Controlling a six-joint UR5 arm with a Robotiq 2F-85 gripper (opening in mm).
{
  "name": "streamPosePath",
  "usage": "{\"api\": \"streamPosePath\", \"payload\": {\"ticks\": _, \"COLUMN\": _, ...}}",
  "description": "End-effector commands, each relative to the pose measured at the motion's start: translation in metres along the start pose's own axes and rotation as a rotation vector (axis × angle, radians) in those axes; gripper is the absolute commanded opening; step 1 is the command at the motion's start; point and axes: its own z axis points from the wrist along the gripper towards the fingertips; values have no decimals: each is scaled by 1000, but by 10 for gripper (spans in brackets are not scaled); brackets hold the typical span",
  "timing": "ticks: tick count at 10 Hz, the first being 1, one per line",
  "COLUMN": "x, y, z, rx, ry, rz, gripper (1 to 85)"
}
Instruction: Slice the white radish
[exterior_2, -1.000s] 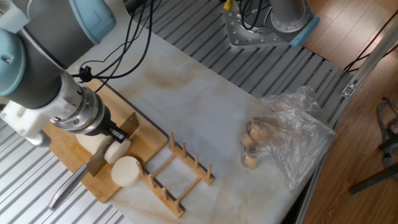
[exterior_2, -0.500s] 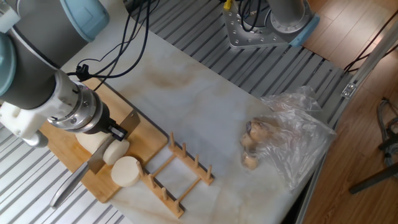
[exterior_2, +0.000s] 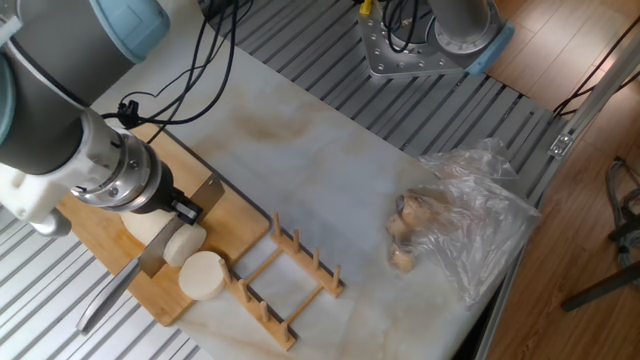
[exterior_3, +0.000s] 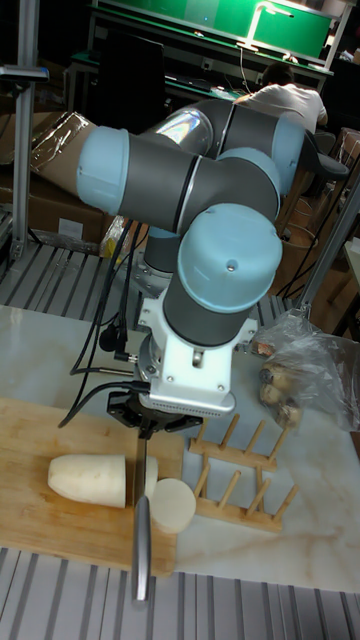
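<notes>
**Knife clear of radish's cut end, slice nearly free**

Gripper (exterior_3: 146, 428) clamped on knife (exterior_2: 150, 262), blade down between radish (exterior_3: 90, 478) and cut disc (exterior_2: 203, 274) on board (exterior_2: 235, 212). Over the last second the arm has shifted toward 10 o'clock, carrying the blade in the gap beside the radish. Another disc looks about separated. Rack (exterior_2: 290, 275) sits at 3 o'clock of the board.

Knife (exterior_2: 150, 262) blade stands between the white radish (exterior_2: 178, 246) and its cut slice on the cutting board (exterior_2: 235, 225)

My gripper (exterior_3: 143, 428) works in a tight spot: the wooden rack (exterior_2: 290, 280) stands just beside the cutting board (exterior_2: 235, 215). Beyond it, bare marble (exterior_2: 320, 170) lies open up to the plastic bag (exterior_2: 470, 215), probably passable.
</notes>
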Motion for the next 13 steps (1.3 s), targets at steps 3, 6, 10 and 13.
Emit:
{"api": "streamPosePath", "payload": {"ticks": 3, "x": 2, "y": 16, "z": -16, "rx": -32, "ry": 8, "rz": 6, "gripper": 13}}
{"api": "streamPosePath", "payload": {"ticks": 6, "x": 1, "y": 13, "z": -15, "rx": -24, "ry": 4, "rz": 0, "gripper": 13}}
{"api": "streamPosePath", "payload": {"ticks": 10, "x": 3, "y": 4, "z": -22, "rx": -12, "ry": 1, "rz": 1, "gripper": 13}}
{"api": "streamPosePath", "payload": {"ticks": 13, "x": -1, "y": 2, "z": -30, "rx": -25, "ry": -31, "rz": 12, "gripper": 13}}
